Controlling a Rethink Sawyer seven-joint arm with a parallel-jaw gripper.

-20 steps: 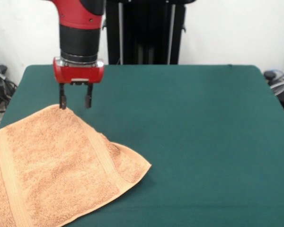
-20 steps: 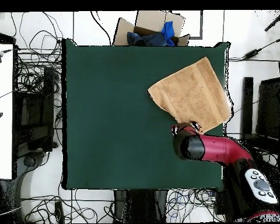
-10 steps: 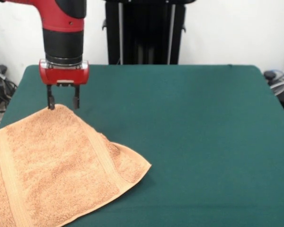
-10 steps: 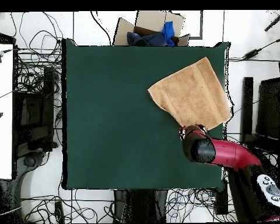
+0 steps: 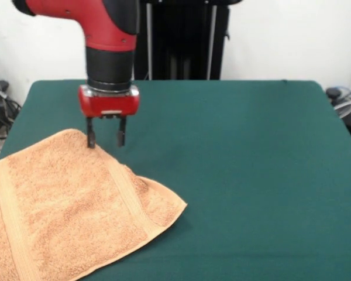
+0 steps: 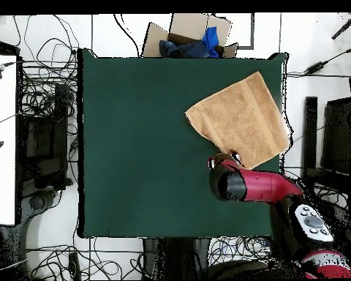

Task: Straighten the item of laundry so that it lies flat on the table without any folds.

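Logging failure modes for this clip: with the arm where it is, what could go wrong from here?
1. The gripper stands open at the towel's far edge; closing there may pinch only a sliver of cloth and slip off.
2. The towel already overhangs the table's edge in the front view; a pull that way could drag it off.
3. The fold near the banded corner could bunch further instead of flattening.

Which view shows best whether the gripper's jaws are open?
The front view: the gripper hangs side-on with its jaws apart, at the towel's far edge. Overhead, the arm's own body covers part of the gripper, so only its tips show at the towel's edge.
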